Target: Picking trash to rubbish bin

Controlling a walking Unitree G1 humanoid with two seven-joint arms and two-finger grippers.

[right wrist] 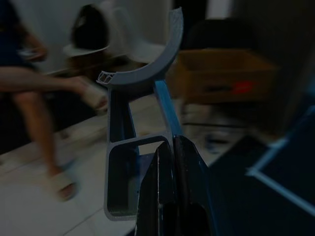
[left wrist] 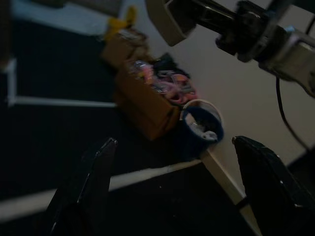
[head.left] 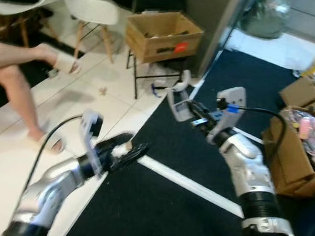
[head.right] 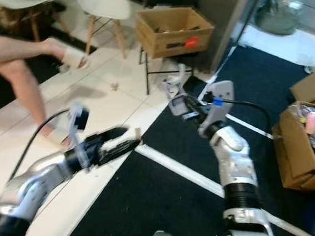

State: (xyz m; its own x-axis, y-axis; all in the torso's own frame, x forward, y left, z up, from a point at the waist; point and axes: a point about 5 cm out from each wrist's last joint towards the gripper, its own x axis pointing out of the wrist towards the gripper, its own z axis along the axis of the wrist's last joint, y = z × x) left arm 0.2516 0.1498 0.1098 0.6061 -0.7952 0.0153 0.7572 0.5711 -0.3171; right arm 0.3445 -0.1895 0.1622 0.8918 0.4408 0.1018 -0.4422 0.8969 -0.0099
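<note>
A grey plastic bracket (head.left: 177, 100) with a curved end is sitting in the air above the black carpet (head.left: 165, 208), clamped between the closed fingers of the right gripper (head.left: 187, 108). The left gripper (head.left: 131, 150) is hovering lower, over the carpet's edge, with its fingers (left wrist: 93, 182) spread apart and holding nothing. Further off, a cardboard box (head.left: 162, 36) is resting on a chair, and a person's legs (head.left: 16, 76) are crossing the white floor.

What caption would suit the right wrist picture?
Right tool shut on a grey plastic piece, with a cardboard box and a seated person's legs beyond.
</note>
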